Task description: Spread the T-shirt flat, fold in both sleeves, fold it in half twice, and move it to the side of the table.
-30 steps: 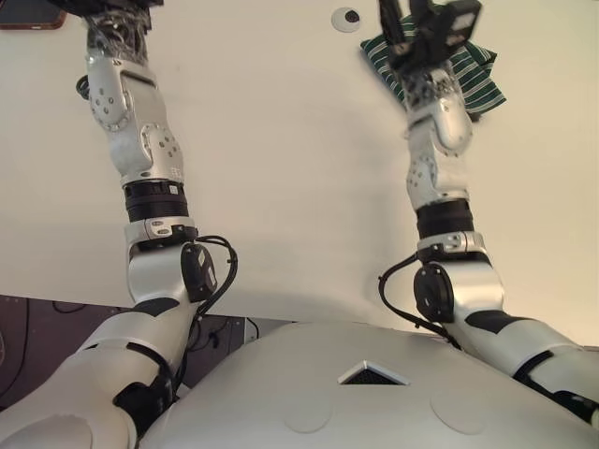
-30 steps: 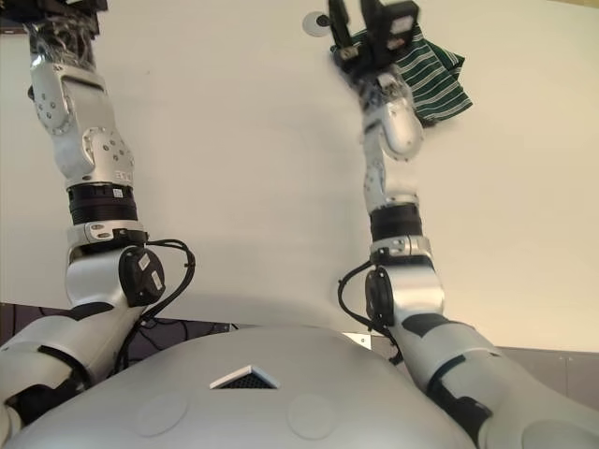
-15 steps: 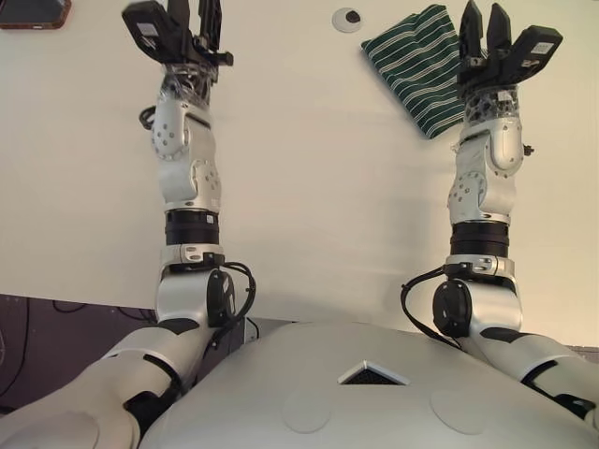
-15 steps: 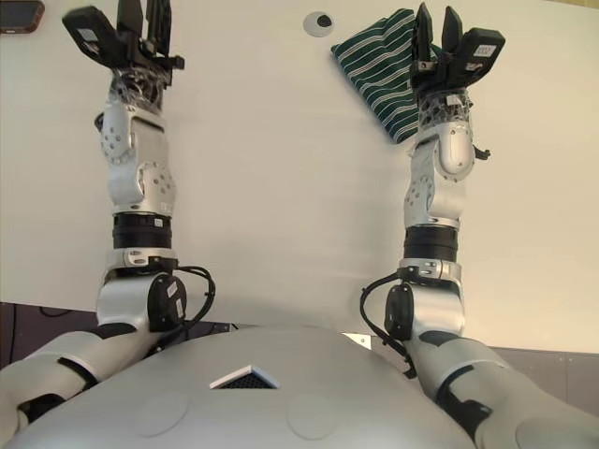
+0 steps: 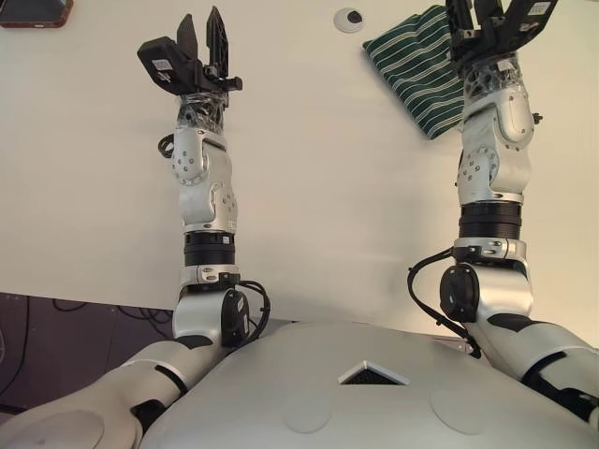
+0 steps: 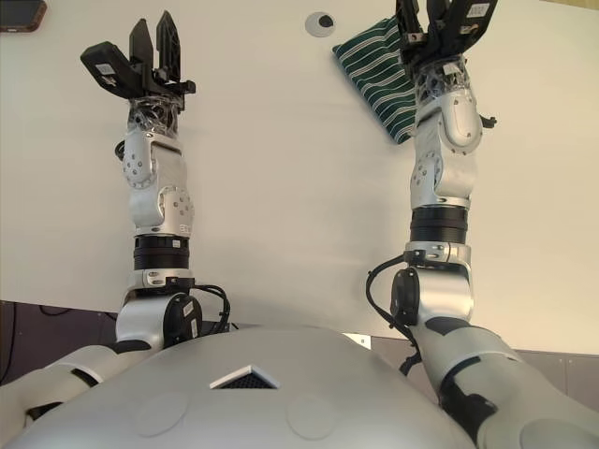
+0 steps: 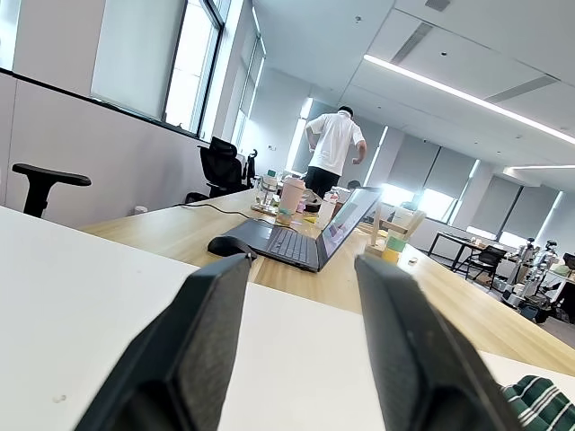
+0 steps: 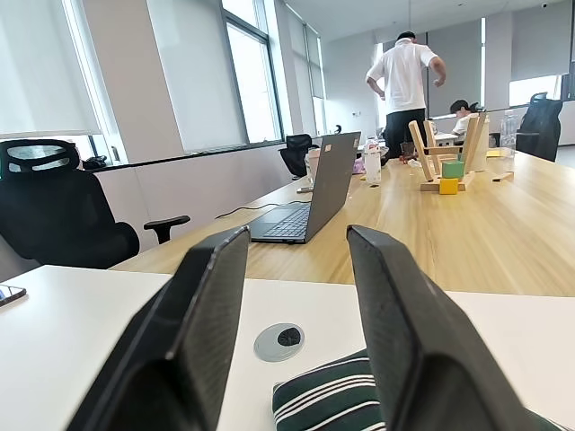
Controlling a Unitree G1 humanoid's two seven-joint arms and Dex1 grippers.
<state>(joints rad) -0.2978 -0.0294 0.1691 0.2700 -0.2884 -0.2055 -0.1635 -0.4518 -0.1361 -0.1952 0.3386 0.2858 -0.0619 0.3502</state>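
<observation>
The T-shirt (image 5: 416,65), green with white stripes, lies folded into a small bundle at the far right of the white table (image 5: 309,187). My right gripper (image 5: 473,11) is raised over the bundle's right edge, open, nothing between its fingers. In the right wrist view the T-shirt (image 8: 341,404) shows below that open gripper (image 8: 296,235). My left gripper (image 5: 208,37) is held up over the bare far-left part of the table, open and holding nothing. The left wrist view has the open left gripper (image 7: 303,265) and a corner of the T-shirt (image 7: 544,404).
A round cable grommet (image 5: 349,17) sits in the table just left of the T-shirt. A dark phone (image 5: 33,11) lies at the far left corner. Beyond the table stands a wooden desk with a laptop (image 7: 310,238) and office chairs.
My right gripper has come off the T-shirt, which now lies flat and folded. My left arm has drawn in from the far left corner toward the middle.
</observation>
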